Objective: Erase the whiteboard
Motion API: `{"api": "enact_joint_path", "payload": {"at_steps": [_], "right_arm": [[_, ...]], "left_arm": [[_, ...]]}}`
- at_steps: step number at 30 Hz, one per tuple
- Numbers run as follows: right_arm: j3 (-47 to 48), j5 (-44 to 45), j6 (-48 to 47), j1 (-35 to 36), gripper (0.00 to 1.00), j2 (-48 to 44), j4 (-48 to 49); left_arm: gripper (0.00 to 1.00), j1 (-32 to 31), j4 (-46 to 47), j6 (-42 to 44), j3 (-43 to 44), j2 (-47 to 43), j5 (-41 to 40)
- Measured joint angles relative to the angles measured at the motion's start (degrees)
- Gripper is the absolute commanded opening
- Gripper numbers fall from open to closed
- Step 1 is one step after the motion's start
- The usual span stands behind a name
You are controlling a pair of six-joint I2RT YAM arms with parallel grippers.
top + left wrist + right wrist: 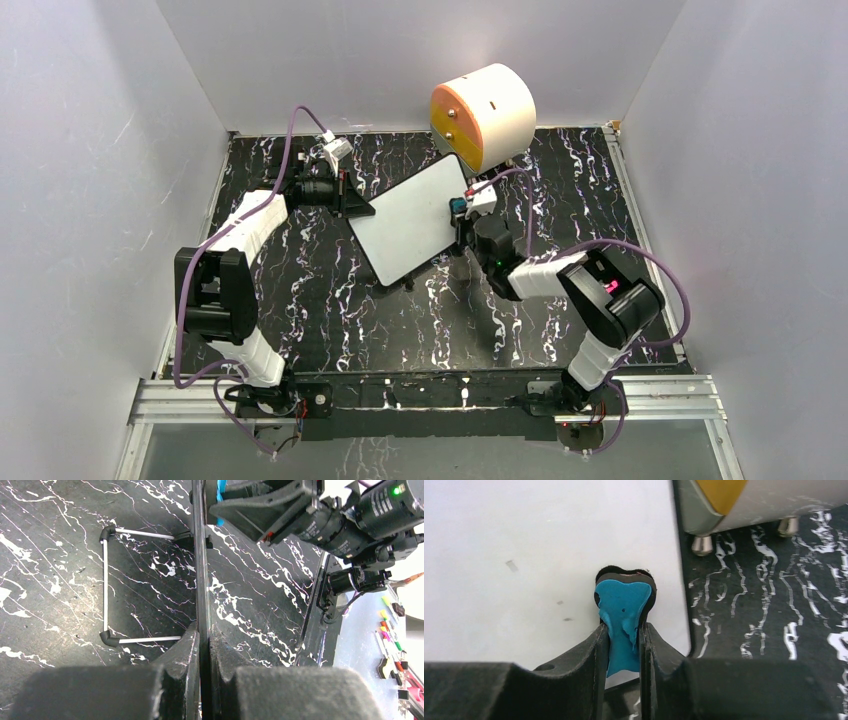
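So, counts first: two arms, two grippers, one whiteboard, one eraser, one drawer unit.

Nearest the arm bases is the black table (330,320) with white veining.

Next out, the left gripper (362,208) is clamped tight on the whiteboard (410,222) at its left edge. From the left wrist the board shows edge-on, as a thin dark line running straight between the two fingers. One wire stand (105,587), made of white rods with black corner pieces, sticks out from one side of the board over the table. Cannot tell if it touches down.

On the other side, the right gripper (624,632) is pinched closed on the blue eraser (624,600). The eraser's black felt end is against the board's white face, close to the right edge.

The whiteboard sits mid-table between the two grippers, turned diagonally. It has a flat white face, a thin black frame and rounded corners. Three faint grey specks sit left of the eraser; the rest of the face is plain white.

Farthest back is the drawer unit (483,112), a round cream body with an orange front, just behind the board's far corner. Its front is shut flush, so the contents are hidden. Two metal feet (701,544) show under it from the right wrist.
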Motion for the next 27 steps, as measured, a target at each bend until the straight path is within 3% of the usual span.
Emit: {"api": "enact_joint_path", "payload": {"at_steps": [12, 27], "right_arm": [[-4.6, -0.8, 0.4, 4.8, 0.16, -0.1, 5.4], [-2.5, -4.7, -0.2, -3.3, 0.17, 0.1, 2.8]], "left_arm": [[0.0, 0.0, 0.0, 0.1, 0.0, 0.0, 0.3], [0.0, 0.0, 0.1, 0.1, 0.0, 0.0, 0.1]]}}
